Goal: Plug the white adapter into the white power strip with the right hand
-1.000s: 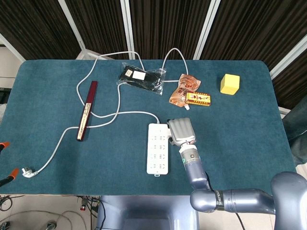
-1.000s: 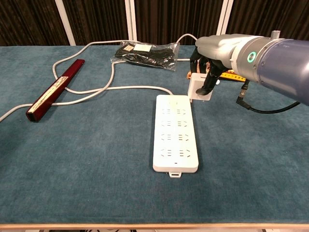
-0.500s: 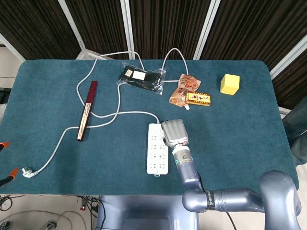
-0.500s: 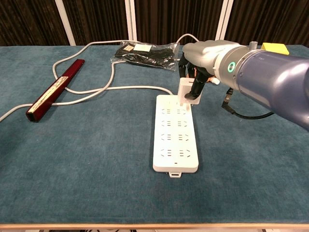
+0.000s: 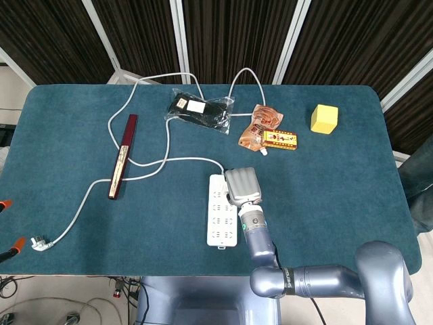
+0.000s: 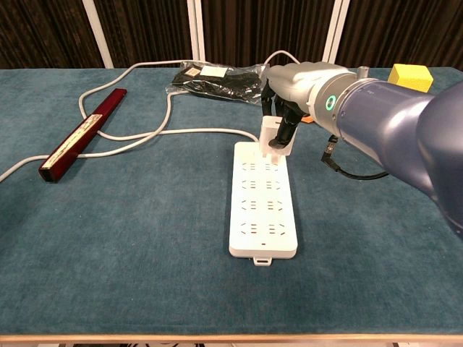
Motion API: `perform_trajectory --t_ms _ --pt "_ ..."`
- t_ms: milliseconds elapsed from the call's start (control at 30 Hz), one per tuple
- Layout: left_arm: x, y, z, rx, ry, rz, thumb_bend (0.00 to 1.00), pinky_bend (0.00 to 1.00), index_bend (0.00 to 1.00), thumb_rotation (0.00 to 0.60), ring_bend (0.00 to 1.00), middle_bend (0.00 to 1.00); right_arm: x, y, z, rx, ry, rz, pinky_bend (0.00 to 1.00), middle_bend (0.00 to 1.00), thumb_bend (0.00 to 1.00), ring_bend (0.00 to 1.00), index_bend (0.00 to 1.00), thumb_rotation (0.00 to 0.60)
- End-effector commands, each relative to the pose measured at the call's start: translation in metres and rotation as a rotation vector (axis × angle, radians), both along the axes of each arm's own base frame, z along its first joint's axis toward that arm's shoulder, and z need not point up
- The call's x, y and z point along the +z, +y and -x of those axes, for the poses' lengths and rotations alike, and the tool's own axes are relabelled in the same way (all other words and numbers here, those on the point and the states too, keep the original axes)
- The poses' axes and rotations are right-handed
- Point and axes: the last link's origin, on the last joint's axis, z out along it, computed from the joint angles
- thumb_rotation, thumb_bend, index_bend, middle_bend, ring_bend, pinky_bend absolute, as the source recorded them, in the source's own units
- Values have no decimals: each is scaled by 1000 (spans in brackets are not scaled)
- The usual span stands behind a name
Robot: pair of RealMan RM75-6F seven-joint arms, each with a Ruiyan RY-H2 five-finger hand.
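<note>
**Adapter held over far end of power strip**

My right hand grasps the white adapter, fingers curled around its top. The adapter sits upright at the far end of the white power strip, over the last row of sockets. I cannot tell whether its prongs are seated or just above the face. In the head view my hand covers the strip's upper right corner and hides the adapter.

The strip lies lengthwise near the table's front-centre. Its white cable leaves the far end toward 10 o'clock and loops across the blue table to a plug at the front-left edge.

From the strip: dark red flat box at 9 o'clock, black item in clear bag at 12 o'clock, snack packets at 1 o'clock, yellow block at 2 o'clock, well apart.

My left hand's orange fingertips show at the left edge of the head view.
</note>
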Motion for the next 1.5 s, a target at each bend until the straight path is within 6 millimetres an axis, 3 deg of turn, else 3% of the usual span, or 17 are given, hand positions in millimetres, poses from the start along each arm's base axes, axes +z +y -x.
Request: perform_trajectory --t_ms 33,1500 --pt "0 0 0 -1 0 1 189 120 228 600 0 0 0 0 1 -2 -5 2 979 767 641 943 781 600" --pt "0 0 0 2 3 -2 188 120 228 600 0 0 -5 -2 7 29 65 -34 979 774 641 943 793 600"
